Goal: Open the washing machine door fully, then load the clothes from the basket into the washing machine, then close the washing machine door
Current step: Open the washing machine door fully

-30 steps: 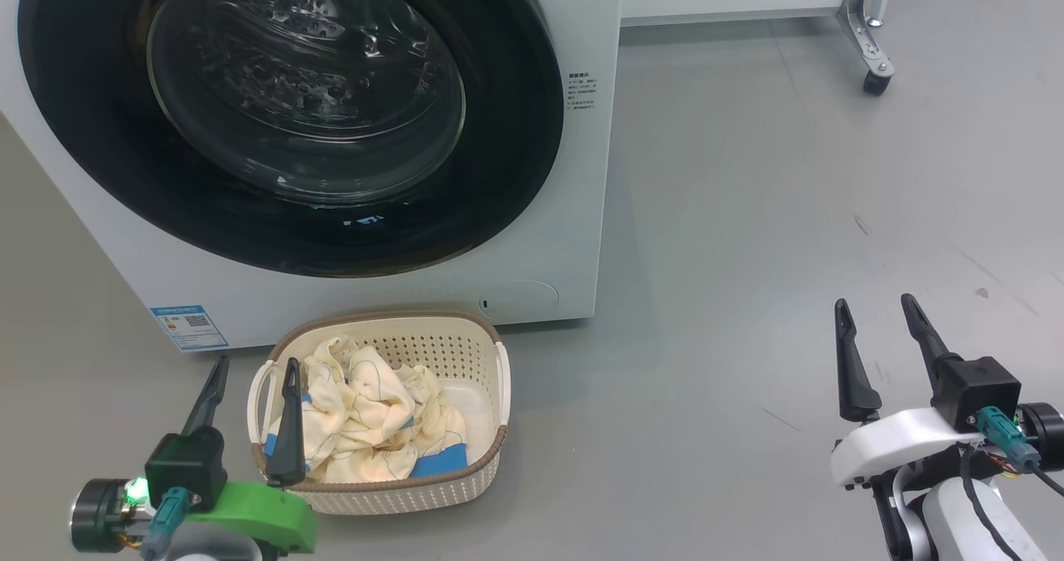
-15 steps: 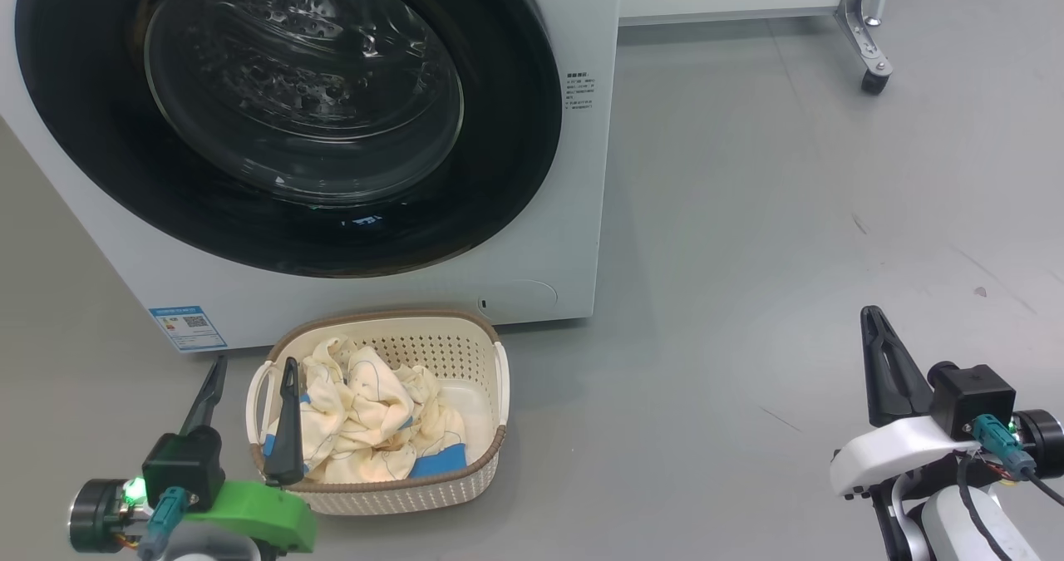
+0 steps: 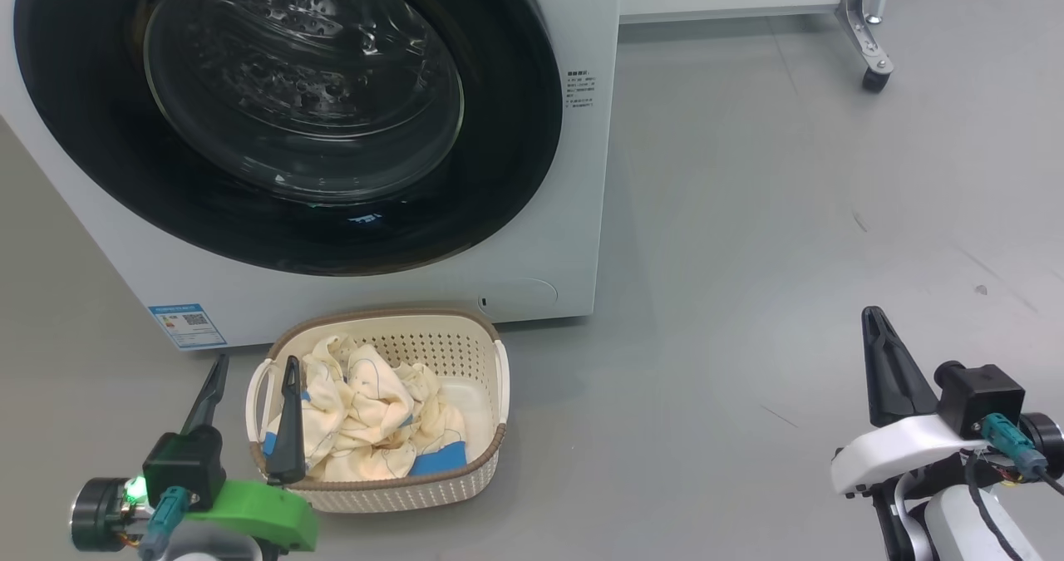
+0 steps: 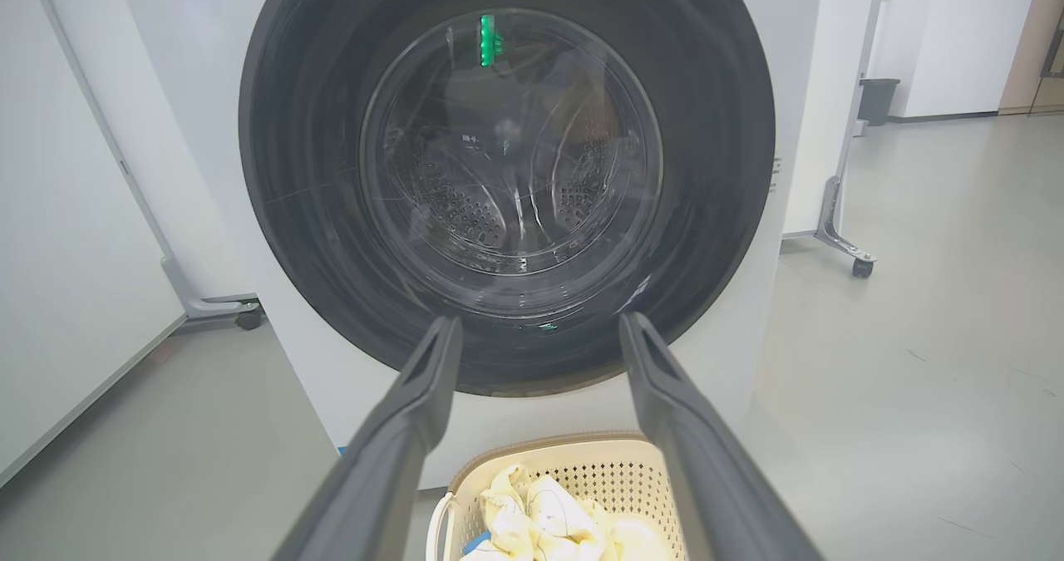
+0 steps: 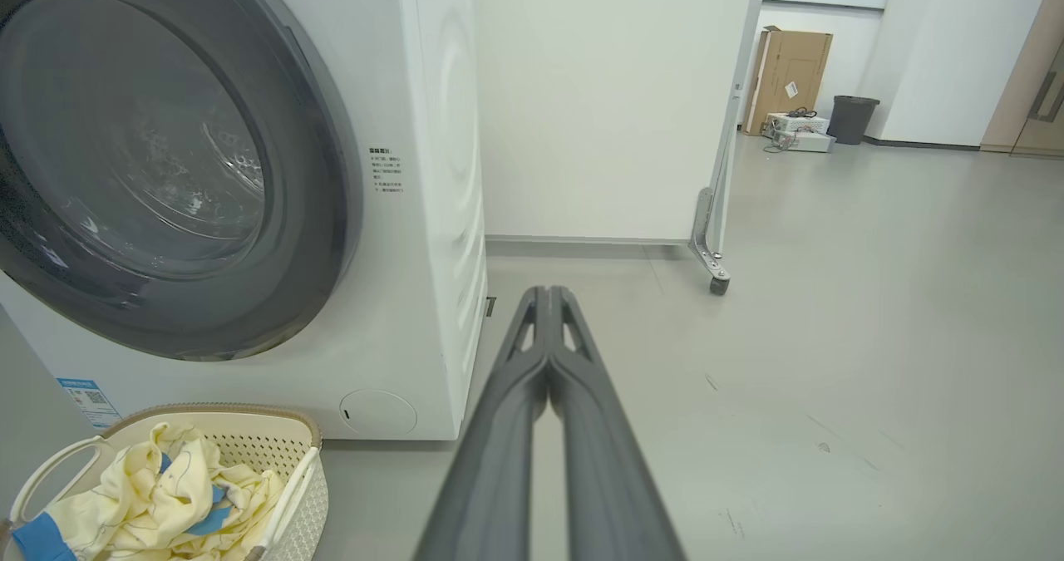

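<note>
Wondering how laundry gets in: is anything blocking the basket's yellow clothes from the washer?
Yes. The big round door, glossy black rim around clear glass, is shut across the front of the white washing machine, between its inside and the cream-yellow clothes lying in the cream perforated plastic basket below.

You are in a lab or test hall rather than a home laundry. The big white front-loading washing machine [image 3: 582, 170] stands on its own on a wide, smooth grey floor [image 3: 790, 212] that is marked with scuffs. Close behind it stands a plain white partition panel [image 5: 607, 87]. This is a movable screen, carried on an angled metal foot with a small black castor [image 5: 719, 285]. Another white panel on a castored foot [image 4: 248, 320] stands on the machine's other side. At the far edge of the floor, against a white wall, you can see a brown cardboard box [image 5: 785, 71] leaning upright, a dark grey waste bin [image 5: 848, 119] and a low heap of white equipment with cables [image 5: 796, 125].
</note>
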Motion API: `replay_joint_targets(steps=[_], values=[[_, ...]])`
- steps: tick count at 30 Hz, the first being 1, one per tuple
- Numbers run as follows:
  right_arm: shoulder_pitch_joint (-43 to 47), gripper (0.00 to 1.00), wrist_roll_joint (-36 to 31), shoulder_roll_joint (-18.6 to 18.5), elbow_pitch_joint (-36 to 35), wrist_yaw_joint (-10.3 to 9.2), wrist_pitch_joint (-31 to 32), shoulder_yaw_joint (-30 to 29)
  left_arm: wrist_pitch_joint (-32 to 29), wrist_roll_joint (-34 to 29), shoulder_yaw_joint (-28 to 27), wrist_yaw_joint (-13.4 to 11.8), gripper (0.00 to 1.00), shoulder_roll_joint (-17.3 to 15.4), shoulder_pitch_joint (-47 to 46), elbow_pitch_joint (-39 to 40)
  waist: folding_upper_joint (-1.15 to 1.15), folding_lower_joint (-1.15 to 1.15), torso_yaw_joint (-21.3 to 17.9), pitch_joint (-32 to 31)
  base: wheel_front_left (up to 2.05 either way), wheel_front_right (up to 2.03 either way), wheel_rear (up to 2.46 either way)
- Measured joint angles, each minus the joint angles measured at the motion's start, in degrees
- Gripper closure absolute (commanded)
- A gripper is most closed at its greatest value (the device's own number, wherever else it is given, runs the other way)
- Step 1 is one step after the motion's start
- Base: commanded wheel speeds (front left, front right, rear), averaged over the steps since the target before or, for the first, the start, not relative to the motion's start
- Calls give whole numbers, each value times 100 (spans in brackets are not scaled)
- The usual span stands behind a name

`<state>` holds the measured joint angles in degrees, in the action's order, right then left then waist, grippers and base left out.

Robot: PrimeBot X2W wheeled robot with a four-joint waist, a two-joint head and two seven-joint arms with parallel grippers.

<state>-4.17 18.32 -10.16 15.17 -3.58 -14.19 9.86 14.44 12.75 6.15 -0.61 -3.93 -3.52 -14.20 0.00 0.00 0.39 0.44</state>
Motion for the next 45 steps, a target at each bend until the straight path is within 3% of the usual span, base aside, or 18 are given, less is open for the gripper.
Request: replay_joint_targets(steps=[10, 15, 19, 30, 37, 45], values=[[-169, 100, 949, 336, -5, 410, 31, -285, 0, -1, 18, 42, 0, 51, -36, 177, 0, 0, 2, 230, 0, 0, 0], [-307, 100, 2234, 716, 18, 788, 297, -748, 0, -27, 94, 44, 0, 78, -218, 250, 0, 0, 31, 415, 0, 0, 0], [-568, 100, 3301, 781, 115, 902, 681, -1105, 0, -77, 133, 49, 0, 86, -297, 345, 0, 0, 74, 594, 0, 0, 0], [-1689, 100, 6025, 783, 461, 903, 2372, -1549, 0, -121, 305, 96, 0, 111, -634, 438, 0, 0, 279, 1140, 0, 0, 0], [-2549, 100, 6892, 745, 490, 636, 3253, -1623, 1, -119, 328, 96, 0, 124, -877, 558, 0, 0, 436, 1532, 0, 0, 0], [-3643, 100, 7255, 690, 378, 252, 3884, -1600, 1, -119, 393, 101, 0, 143, -1258, 686, 0, 0, 615, 2061, 0, 0, 0]])
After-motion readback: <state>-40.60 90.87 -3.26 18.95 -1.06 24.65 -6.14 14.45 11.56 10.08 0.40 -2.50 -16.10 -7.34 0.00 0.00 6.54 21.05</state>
